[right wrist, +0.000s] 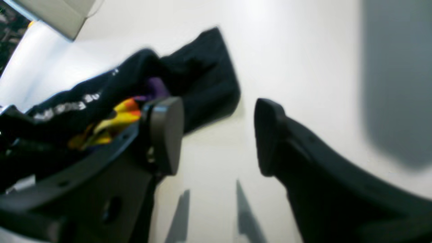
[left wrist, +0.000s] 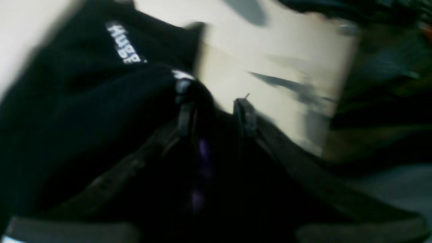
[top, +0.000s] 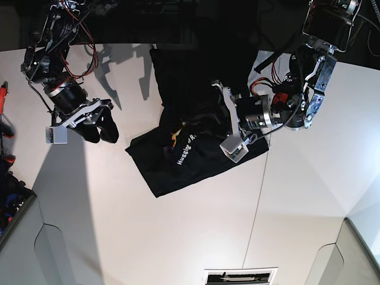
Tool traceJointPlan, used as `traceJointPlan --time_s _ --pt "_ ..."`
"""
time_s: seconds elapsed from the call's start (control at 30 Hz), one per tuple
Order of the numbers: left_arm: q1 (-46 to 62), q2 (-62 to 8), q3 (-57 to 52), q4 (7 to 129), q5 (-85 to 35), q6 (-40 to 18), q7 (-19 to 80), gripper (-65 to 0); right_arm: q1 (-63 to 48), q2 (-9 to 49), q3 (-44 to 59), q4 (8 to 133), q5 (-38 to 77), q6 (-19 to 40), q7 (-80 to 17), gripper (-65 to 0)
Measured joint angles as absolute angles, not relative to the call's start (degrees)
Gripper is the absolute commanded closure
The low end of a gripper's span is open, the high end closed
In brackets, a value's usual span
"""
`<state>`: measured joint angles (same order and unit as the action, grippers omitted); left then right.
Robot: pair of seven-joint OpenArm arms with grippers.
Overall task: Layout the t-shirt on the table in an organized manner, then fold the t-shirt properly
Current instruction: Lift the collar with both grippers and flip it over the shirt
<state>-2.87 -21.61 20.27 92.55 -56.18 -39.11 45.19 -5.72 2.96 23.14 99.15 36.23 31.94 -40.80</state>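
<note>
Clearly still in the laying-out step, with no fold begun: t-shirt bunched in a crumpled black heap near the middle of the tabletop, far part running up toward the far edge, white lettering and a scrap of orange print showing among the wrinkles. Left pincer raised above the right side of the heap; in the left wrist view, black cloth and a purplish strip between the tips, so seemingly pinching the t-shirt near the neck, though too blurred to be sure. Right pincer off to the left of the heap and well apart from it, above bare tabletop; in the right wrist view, tips spread wide with nothing between them, cloth lying beyond the one fingertip. Next move, by judgement: bring the spread right pincer across to the left edge of the heap, take a hem or shoulder, then draw the two grips apart to flatten the cloth before folding.
</note>
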Motion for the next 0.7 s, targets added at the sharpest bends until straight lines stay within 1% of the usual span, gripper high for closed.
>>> traceJointPlan --time_s 0.07,0.13,0.3,0.37,0.57,0.7 --pt "-2.55 -21.56 20.53 92.55 -65.45 -39.33 52.18 -21.6 -6.57 1.87 22.39 98.91 36.21 31.94 -40.86 -33.8" --pt "-2.76 -21.52 20.45 93.19 -73.12 -39.31 56.45 -21.6 -6.81 1.43 20.78 98.04 36.23 32.01 -40.88 -33.8" --pt "-3.86 -21.61 18.52 96.38 -82.54 -39.48 65.52 -21.6 -6.79 1.48 15.53 92.75 34.79 32.16 -37.23 -33.8" --pt "-3.79 -21.52 17.76 96.95 -83.22 -39.46 68.42 -21.6 -6.63 1.61 12.38 90.02 32.08 32.12 -35.83 -33.8" --pt "-3.68 -21.58 9.41 97.19 -83.02 -39.46 68.1 -21.5 -4.89 1.56 4.21 83.79 31.73 32.36 -32.25 -33.8" --pt "-3.68 -21.41 2.2 97.23 -83.09 -39.46 67.81 -21.6 -4.75 -0.01 2.81 83.35 31.42 32.62 -32.12 -33.8"
